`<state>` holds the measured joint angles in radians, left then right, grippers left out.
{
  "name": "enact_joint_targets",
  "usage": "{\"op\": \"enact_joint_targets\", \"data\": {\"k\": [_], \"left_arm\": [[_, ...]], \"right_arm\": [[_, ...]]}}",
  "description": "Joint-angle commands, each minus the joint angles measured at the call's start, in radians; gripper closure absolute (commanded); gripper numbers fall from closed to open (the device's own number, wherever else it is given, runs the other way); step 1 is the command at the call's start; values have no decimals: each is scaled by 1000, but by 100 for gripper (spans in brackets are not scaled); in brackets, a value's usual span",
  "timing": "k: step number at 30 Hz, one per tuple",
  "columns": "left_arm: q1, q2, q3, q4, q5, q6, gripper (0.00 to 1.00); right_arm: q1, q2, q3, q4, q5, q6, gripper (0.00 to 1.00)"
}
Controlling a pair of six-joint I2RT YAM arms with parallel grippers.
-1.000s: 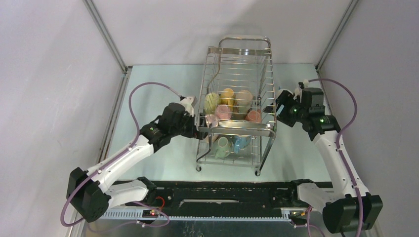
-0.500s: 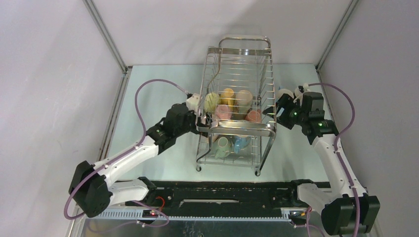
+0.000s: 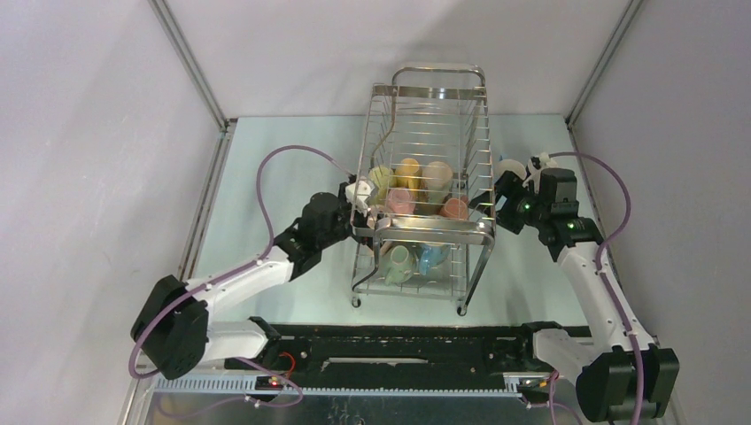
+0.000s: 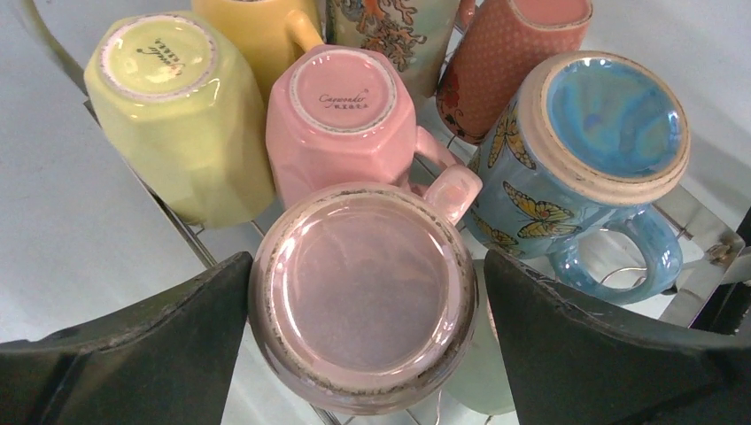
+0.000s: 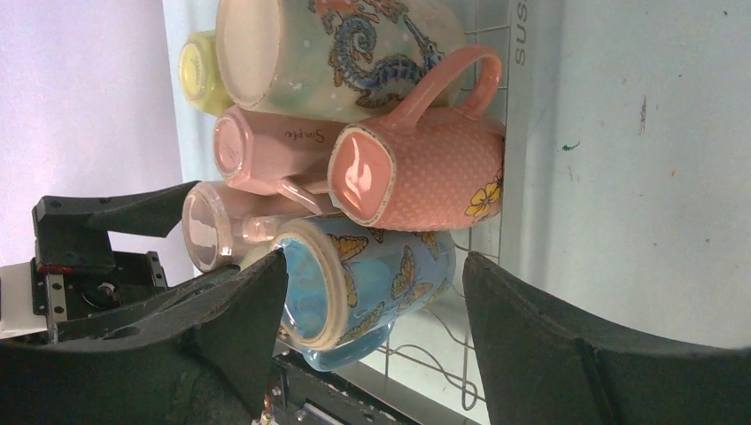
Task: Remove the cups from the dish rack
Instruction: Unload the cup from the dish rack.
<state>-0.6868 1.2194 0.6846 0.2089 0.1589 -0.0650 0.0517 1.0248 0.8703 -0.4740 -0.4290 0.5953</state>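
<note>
Left wrist cam is catching the left hand [image 4: 367, 266] spread around an upturned pink cup [image 4: 363, 301] in the dish rack [image 3: 434, 232], top view is blocking that; right hand [image 5: 372, 266] gaping around blue cup [image 5: 390, 274].

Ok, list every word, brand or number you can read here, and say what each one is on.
"Simple": script on the side of the faceted pink mug.
"SUS": on the flat steel bar of the dish rack, cut off by the picture's edge.
Base stamp of the faceted pink mug: a script word over small capitals, too blurred to read.
Base stamp of the yellow-green mug: too blurred to read.
</note>
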Motion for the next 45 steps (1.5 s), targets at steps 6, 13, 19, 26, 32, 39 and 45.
{"op": "enact_joint_targets", "data": {"k": [6,13,19,26,32,39,45], "left_arm": [[-2,62,-10,40,28,64,0],[-2,89,-31,83,0,43,1],[-4,101,-37,119,-25,-12,12],[-5,104,-50,158,-43,-78,29],[-4,67,-63,164,-68,-132,50],[-4,-13,-82,151,-115,-157,68],[-4,-78,-77,106,-179,-193,76]], "right_arm": [[-17,-23,-31,56,-32,15,20],[-18,-18,-37,68,-42,16,20],[-18,-15,-41,69,-47,13,20],[-19,-11,-40,69,-50,10,20],[-15,-7,-39,79,-49,15,20],[-7,0,-39,90,-48,19,21],[1,5,-39,103,-46,26,21]]}}
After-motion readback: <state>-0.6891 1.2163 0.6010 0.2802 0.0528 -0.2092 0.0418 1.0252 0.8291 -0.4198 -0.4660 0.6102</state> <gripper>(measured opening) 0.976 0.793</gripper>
